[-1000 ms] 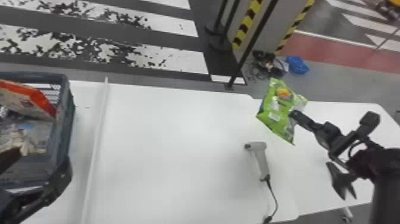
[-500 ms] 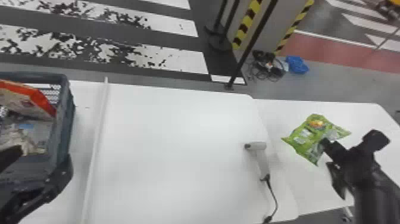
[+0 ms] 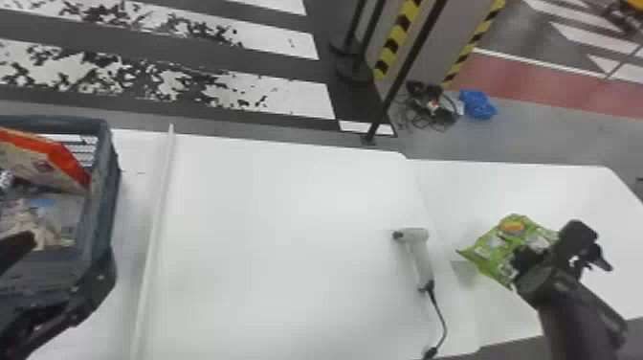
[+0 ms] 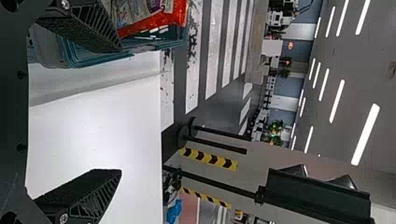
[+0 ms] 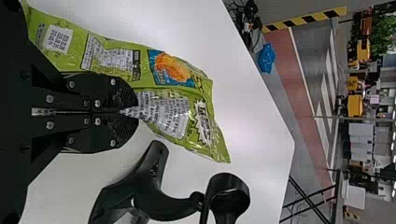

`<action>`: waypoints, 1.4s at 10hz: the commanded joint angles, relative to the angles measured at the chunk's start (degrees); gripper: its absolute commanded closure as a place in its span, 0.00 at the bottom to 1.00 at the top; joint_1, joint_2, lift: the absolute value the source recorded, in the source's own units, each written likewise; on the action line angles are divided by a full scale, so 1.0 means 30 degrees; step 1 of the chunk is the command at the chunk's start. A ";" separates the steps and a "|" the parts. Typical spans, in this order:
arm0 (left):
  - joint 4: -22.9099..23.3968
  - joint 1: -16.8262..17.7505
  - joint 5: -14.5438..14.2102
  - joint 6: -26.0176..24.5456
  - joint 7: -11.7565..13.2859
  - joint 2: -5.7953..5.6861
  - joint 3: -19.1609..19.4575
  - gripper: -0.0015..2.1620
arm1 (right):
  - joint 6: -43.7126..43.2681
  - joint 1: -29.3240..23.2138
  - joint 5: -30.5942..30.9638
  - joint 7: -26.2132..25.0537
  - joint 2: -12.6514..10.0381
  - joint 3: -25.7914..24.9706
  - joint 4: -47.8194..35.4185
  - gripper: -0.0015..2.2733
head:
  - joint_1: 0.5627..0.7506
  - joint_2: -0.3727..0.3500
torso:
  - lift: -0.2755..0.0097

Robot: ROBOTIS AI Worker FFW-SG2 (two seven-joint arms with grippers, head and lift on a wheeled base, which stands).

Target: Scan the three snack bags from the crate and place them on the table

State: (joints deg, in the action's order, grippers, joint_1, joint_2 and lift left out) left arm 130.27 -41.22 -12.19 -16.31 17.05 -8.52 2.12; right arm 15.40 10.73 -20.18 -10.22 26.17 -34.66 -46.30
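Head view: the right hand (image 3: 519, 261) grips the green snack bag (image 3: 497, 246), partly covering it; whether it touches the surface (image 3: 287, 239) is unclear. The scanner (image 3: 419, 253) lies nearby. The left edge cuts off the crate (image 3: 106, 191), a red-edged bag (image 3: 57, 163) inside; the left hand (image 3: 69, 249) is spread open.

Left wrist view: one finger partly hides the crate.

Right wrist view: closed fingertips hide the green snack bag's pinched part.

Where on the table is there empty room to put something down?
The widest bare patch lies between the white strip and the scanner. More lies beyond the green bag, towards the far edge. It's crowded around the right gripper, clamped on that bag near a black object, and inside the crate.
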 commanded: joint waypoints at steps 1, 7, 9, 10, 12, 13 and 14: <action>0.0083 0.0001 -0.0009 0.0000 0.0000 0.0000 -0.0034 0.04 | -0.0164 -0.0383 0.0046 -0.0052 -0.0022 0.1093 -0.0065 0.09 | 0.70 0.03 | 0.84; -0.0093 0.0177 0.0020 -0.0058 -0.0234 0.0117 -0.0092 0.04 | 0.2121 -0.5861 0.0280 -0.0140 -0.2072 0.1620 -0.9880 0.02 | 0.70 0.03 | 0.84; -0.0181 0.0206 0.0020 0.0000 -0.0380 0.0176 -0.0122 0.04 | 0.4172 -0.7883 -0.0306 0.0446 -0.3186 0.1708 -1.4274 0.03 | 0.70 0.03 | 0.84; -0.0298 0.0206 0.0049 0.0059 -0.0791 0.0176 -0.0122 0.04 | 0.4172 -0.8996 0.0222 0.0534 -0.3918 0.2499 -1.6559 0.03 | 0.70 0.03 | 0.84; -0.0239 0.0177 0.0049 0.0059 -0.0791 0.0146 -0.0005 0.04 | 0.3586 -1.0725 0.0222 0.1911 -0.5354 0.3818 -1.9782 0.03 | 0.70 0.03 | 0.84; -0.0210 0.0118 0.0049 0.0118 -0.0761 0.0146 0.0025 0.04 | 0.2355 -1.1692 0.0017 0.2028 -0.5734 0.4814 -2.0807 0.03 | 0.70 0.03 | 0.84; -0.0181 0.0030 0.0049 0.0235 -0.0703 0.0146 0.0054 0.04 | 0.0187 -1.2775 0.0017 0.2028 -0.5969 0.5810 -2.1569 0.03 | 0.70 0.03 | 0.84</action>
State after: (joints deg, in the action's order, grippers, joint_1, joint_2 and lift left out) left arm 129.69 -40.99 -12.04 -15.85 14.90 -8.10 2.21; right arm 19.27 -25.85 -20.04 -4.11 8.68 -18.84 -109.69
